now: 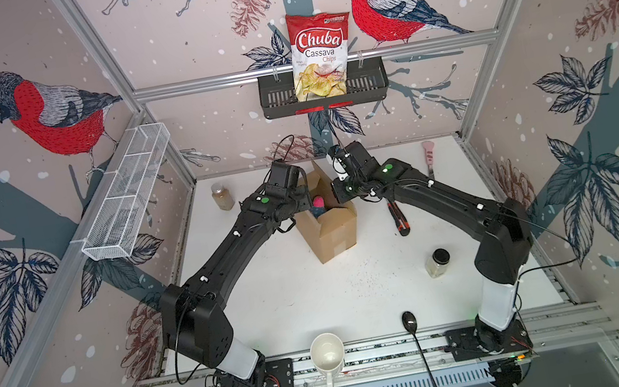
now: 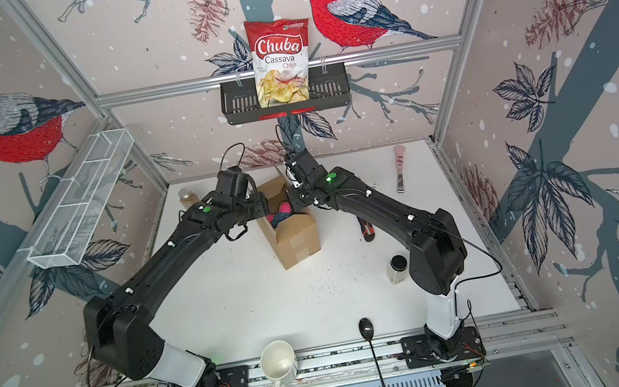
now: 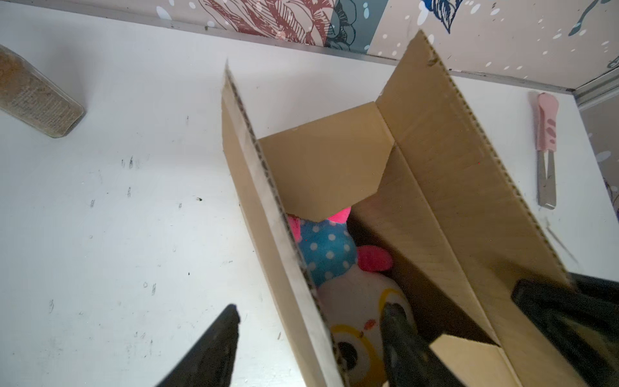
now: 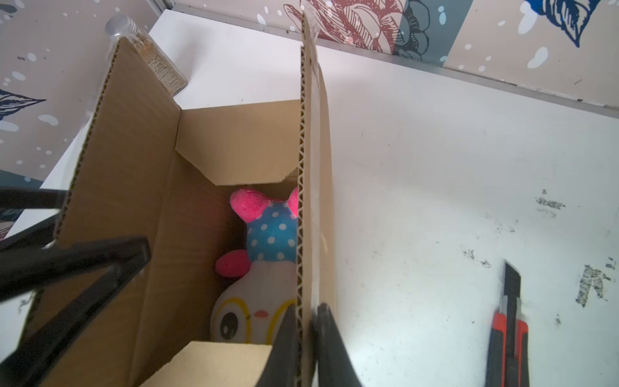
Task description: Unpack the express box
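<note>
The express box (image 1: 328,230) (image 2: 297,239) stands at the table's middle back, brown cardboard with its top flaps up. Inside lies a plush toy (image 3: 338,254) (image 4: 268,241), white with a blue dotted cap and pink ears. My left gripper (image 3: 311,316) is open. It straddles the box's left long flap (image 3: 268,207): one finger (image 3: 227,328) is outside and the other (image 3: 395,325) is inside, above the toy. My right gripper (image 4: 305,316) is shut on the right long flap (image 4: 313,167), which stands upright. In both top views the two wrists meet over the box.
A spice jar (image 1: 223,196) stands at back left and a pink-handled knife (image 1: 429,156) lies at back right. A red-black utility knife (image 1: 399,219) lies right of the box. A black-lidded jar (image 1: 438,263), a mug (image 1: 327,354) and a spoon (image 1: 418,347) lie nearer. A black wall basket (image 1: 366,84) holds a chips bag (image 1: 321,53).
</note>
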{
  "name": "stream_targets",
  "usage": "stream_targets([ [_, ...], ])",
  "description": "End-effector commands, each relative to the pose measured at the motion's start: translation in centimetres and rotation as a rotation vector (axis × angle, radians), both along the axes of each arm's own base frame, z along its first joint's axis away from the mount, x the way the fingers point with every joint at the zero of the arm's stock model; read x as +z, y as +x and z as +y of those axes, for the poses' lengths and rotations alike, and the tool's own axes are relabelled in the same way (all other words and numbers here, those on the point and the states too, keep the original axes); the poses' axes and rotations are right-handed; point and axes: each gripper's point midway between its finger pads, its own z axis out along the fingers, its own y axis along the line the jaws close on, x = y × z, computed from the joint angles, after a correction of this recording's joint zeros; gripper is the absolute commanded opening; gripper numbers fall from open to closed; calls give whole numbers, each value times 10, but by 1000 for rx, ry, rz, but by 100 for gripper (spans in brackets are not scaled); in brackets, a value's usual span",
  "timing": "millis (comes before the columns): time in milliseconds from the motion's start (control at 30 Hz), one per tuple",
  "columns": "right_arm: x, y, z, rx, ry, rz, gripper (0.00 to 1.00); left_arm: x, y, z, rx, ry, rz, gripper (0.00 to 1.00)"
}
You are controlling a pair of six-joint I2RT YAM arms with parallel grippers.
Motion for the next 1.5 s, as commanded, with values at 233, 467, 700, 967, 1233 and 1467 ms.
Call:
stream_targets([
  [233, 12, 0, -13, -7, 172, 50, 4, 1, -10, 17, 66, 20, 0, 48],
  [467, 11, 1, -22, 12, 302, 105, 5, 7, -18, 23, 78, -33, -94, 46],
  [700, 19, -4, -19, 53, 347, 116, 9, 7, -19, 19, 59, -80, -119, 47],
  [967, 15, -2, -14, 39, 258, 94, 25, 21, -14, 5, 12, -146, -171, 45],
  [1233, -1, 9, 1, 19, 154, 99, 45, 22, -16, -2, -23, -175, -166, 44],
  [1467, -4, 21, 15, 28, 135, 117, 50, 18, -18, -4, -36, -185, -163, 43],
])
